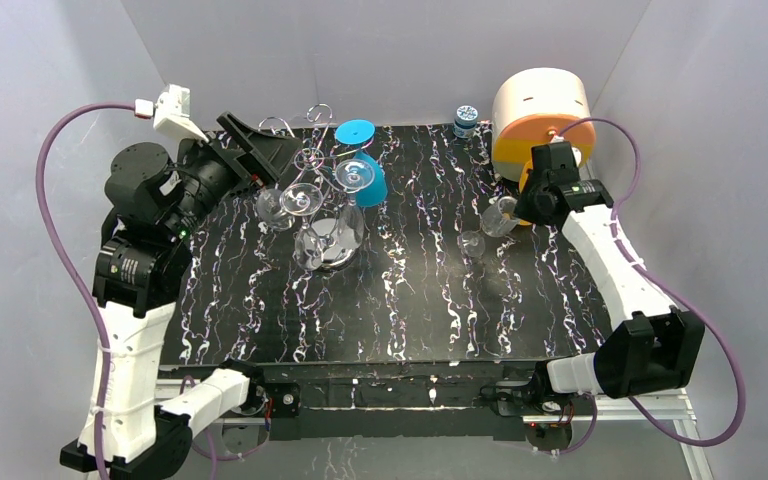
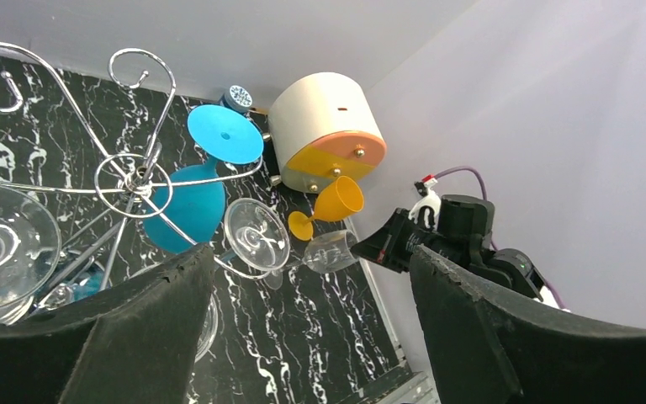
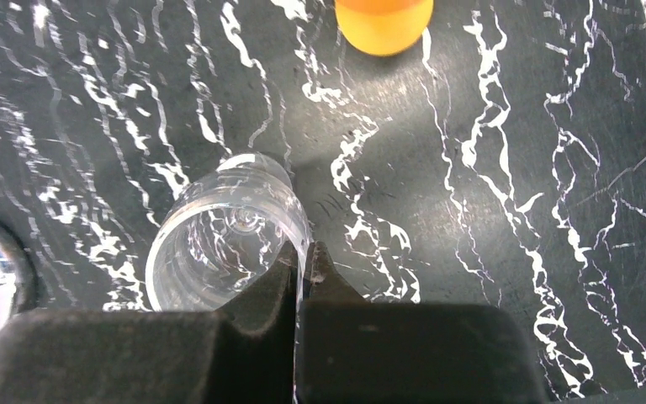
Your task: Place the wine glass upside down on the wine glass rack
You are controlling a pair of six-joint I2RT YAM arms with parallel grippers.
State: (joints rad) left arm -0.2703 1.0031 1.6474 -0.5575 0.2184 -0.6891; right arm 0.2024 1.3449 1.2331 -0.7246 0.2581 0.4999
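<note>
Nearest to us, the left gripper (image 2: 309,252) hangs with its black fingers spread wide and nothing between them, just beside the wine glass rack (image 2: 137,177), which stands at the back left of the marbled table (image 3: 513,210) with a blue glass (image 2: 181,210) on it. Well to the right, near an orange glass (image 2: 336,202), we see the right gripper (image 3: 304,257) pressed together, pinching the rim of the clear wine glass (image 3: 219,252), which is tilted and well apart from the rack.
</note>
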